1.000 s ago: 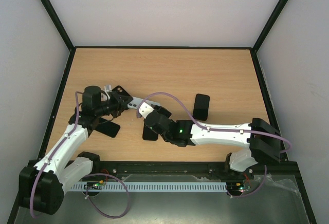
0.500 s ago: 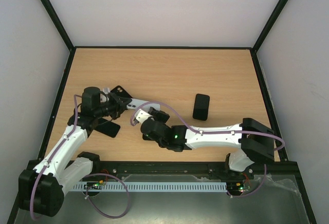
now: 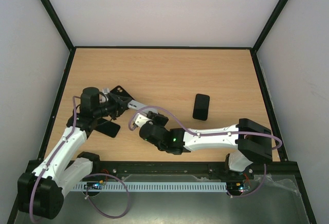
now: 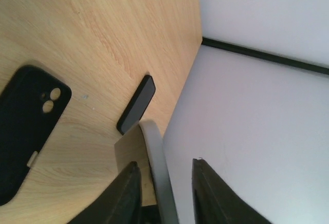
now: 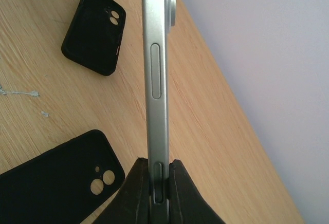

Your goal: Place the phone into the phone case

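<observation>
Two robot arms meet low over a wooden bench, mid hand-off. The R arm [image 3: 216,134] has swung in across the front, reaching toward the L arm [image 3: 67,142] at left. Over the last sec the R hand [image 5: 157,165] has clenched. Its fingers now pinch the phone [image 5: 156,80], a slim silver slab held on edge above the bench, at the end away from its camera bump. Meanwhile the L hand [image 4: 164,165] has begun to loosen. Its wrist view shows the phone's rim btwn the fingers w/ a gap beside one, so it looks released or nearly so. Judging by this, the phone is passing L to R, and the R arm will likely carry it to a case. Nothing is inserted yet.

Room: plain pale walls [image 3: 164,8] w/ black corner posts [image 3: 54,16]. Bench [image 3: 205,70]: light wood grain. On it lie a lone plain black slab right of centre and black phone cases w/ camera cut-outs: one case [image 3: 109,128] partly under the L arm, and a second case [image 3: 119,91] just beyond the L hand. A few pale specks [image 5: 20,93] mark the wood near the phone.
</observation>
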Motion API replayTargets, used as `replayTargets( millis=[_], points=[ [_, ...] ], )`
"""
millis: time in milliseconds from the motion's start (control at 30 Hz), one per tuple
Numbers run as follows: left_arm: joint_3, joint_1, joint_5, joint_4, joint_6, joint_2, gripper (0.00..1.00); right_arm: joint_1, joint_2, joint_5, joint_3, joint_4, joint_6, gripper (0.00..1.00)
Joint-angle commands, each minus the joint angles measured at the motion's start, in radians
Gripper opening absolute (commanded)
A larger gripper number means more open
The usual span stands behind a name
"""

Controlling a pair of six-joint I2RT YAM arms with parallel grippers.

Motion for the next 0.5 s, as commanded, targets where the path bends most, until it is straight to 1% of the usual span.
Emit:
replayTargets(
  millis=[0,33,100,200,233,300,333,400,467],
  points=[
    [-0.034,0.008,0.045,0.071,-0.035,-0.048,0.4,-0.011,-0.024,0.023,-0.006,0.003,0.087,0.02],
    [-0.046,0.011,0.046,0.096,-0.038,-0.055,0.48,-0.011,-0.033,0.004,-0.011,-0.004,0.103,0.02],
    [-0.055,0.018,0.054,0.111,-0.019,-0.059,0.56,-0.011,-0.051,-0.021,-0.017,-0.031,0.146,0.02],
    [-0.044,0.023,0.071,0.1,0.04,-0.05,0.74,-0.016,-0.069,-0.061,-0.005,-0.092,0.226,0.02],
    [-0.037,0.025,0.083,0.103,0.088,-0.044,0.82,-0.018,-0.077,-0.094,0.001,-0.115,0.263,0.02],
    [-0.009,0.029,0.094,0.067,0.19,-0.024,0.91,-0.021,-0.1,-0.158,0.005,-0.151,0.34,0.02],
    [0.016,0.029,0.083,0.022,0.245,-0.011,0.95,-0.023,-0.118,-0.184,0.002,-0.165,0.38,0.02],
    [0.054,0.029,0.056,-0.056,0.328,0.013,0.99,-0.04,-0.158,-0.261,-0.015,-0.182,0.473,0.02],
    [0.068,0.029,0.033,-0.081,0.372,0.018,1.0,-0.078,-0.198,-0.355,-0.036,-0.195,0.547,0.02]
  ],
)
